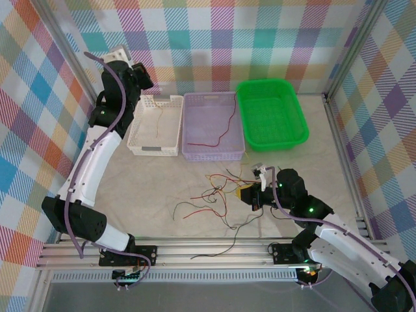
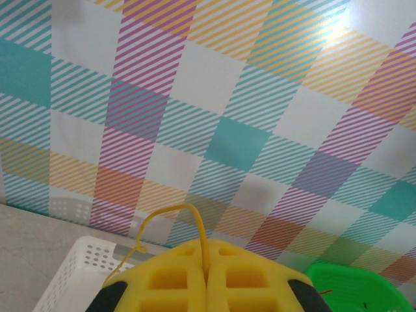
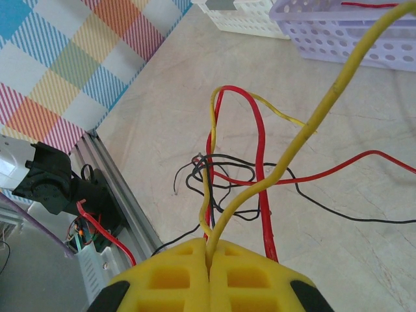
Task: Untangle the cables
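Because the cables (image 1: 214, 198) are thin, light and limp, we judge they will slip and snag rather than lift cleanly, so we would pinch a single strand close to a crossing. Most lie knotted on the surface (image 1: 162, 182) near the right arm. Our right fingers (image 3: 169, 286) are pressed together on a yellow strand (image 3: 325, 107). Our left fingers (image 2: 166, 279), raised near the white basket (image 1: 154, 151), pinch a thin yellow wire (image 2: 170, 209).

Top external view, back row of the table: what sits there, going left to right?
white basket → lavender basket → green basket
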